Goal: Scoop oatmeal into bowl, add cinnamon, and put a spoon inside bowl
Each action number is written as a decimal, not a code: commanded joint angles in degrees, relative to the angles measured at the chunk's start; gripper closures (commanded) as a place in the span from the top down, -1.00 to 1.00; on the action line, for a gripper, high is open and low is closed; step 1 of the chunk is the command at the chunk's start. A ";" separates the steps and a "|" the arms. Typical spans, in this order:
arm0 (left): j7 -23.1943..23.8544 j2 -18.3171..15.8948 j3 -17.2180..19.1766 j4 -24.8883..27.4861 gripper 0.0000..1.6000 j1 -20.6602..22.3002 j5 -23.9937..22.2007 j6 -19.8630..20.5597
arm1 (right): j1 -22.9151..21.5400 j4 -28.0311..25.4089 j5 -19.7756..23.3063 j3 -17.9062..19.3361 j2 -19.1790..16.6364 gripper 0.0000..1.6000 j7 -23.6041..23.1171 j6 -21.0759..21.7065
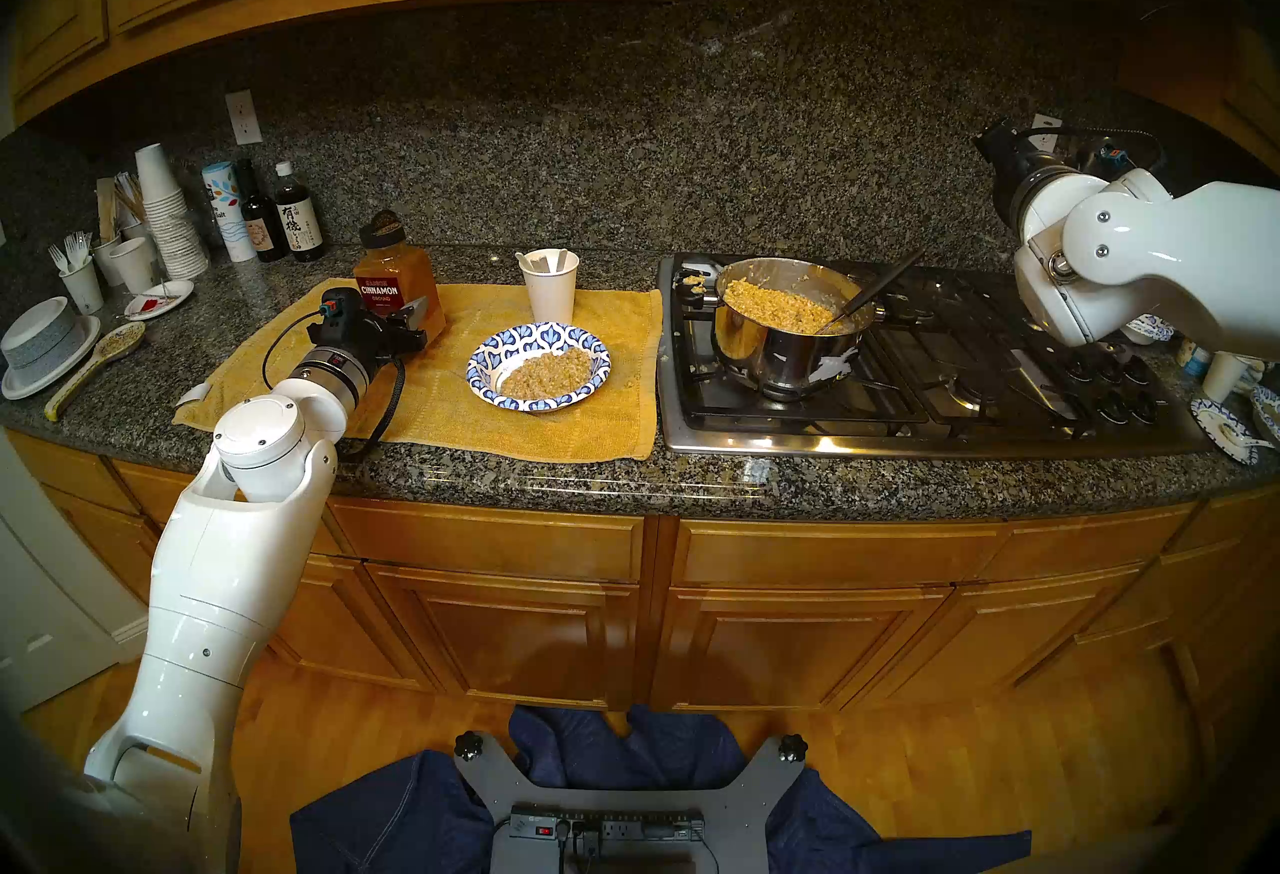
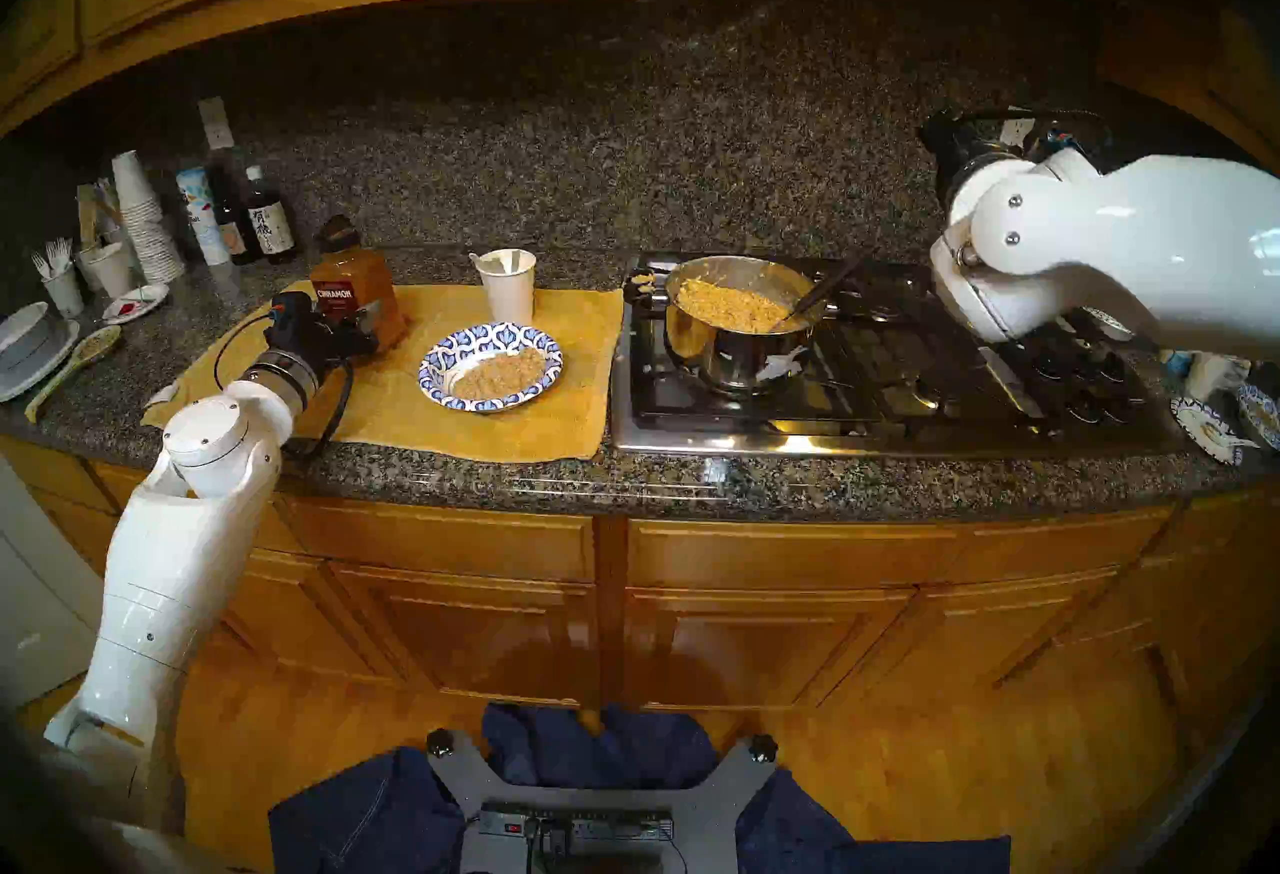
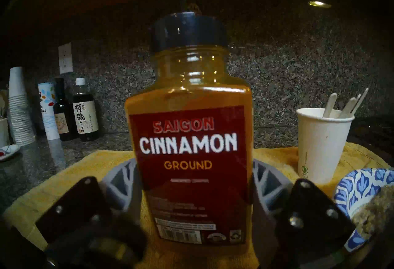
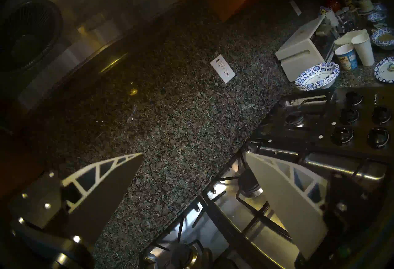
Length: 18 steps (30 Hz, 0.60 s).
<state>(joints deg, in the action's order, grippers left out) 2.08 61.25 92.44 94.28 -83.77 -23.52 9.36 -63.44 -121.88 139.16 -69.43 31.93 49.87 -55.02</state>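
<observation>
The cinnamon (image 1: 398, 287) jar, clear with orange-brown powder, a dark lid and a red label, stands upright at the back left of the yellow towel (image 1: 443, 394). My left gripper (image 1: 415, 319) is shut on the cinnamon (image 3: 191, 144), one finger (image 3: 120, 183) pressed against each side. The blue-and-white bowl (image 1: 533, 335) sits mid-towel with oatmeal (image 1: 547, 375) in it. More oatmeal (image 1: 779, 304) fills the steel pot (image 1: 776, 360). White plastic spoons (image 1: 528, 260) stand in a paper cup (image 1: 550, 290). My right gripper (image 4: 193, 154) hangs open and empty above the stove's back right.
A black-handled serving spoon (image 1: 880, 287) leans in the pot on the gas stove (image 1: 935, 394). Stacked cups (image 1: 170, 214), sauce bottles (image 1: 298, 221), grey bowls (image 1: 41, 342) and a speckled spoon (image 1: 97, 360) crowd the far left. More bowls (image 4: 317, 75) and cups sit right of the stove.
</observation>
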 commanded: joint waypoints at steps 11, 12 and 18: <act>-1.68 -5.22 1.64 9.70 -1.00 -3.87 9.31 -6.45 | -1.49 0.43 -0.44 1.08 0.39 1.00 3.64 0.02; -1.93 -5.31 1.59 9.87 -1.00 -4.11 10.00 -6.74 | -1.50 0.43 -0.46 1.09 0.41 1.00 3.72 0.02; -2.96 -5.51 0.90 10.03 -1.00 -4.36 13.17 -8.04 | -1.50 0.42 -0.56 1.14 0.48 1.00 4.06 0.02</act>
<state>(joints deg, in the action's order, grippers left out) 0.39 57.21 92.66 101.00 -89.34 -13.35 4.95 -63.45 -121.88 139.49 -69.48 32.20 49.87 -55.02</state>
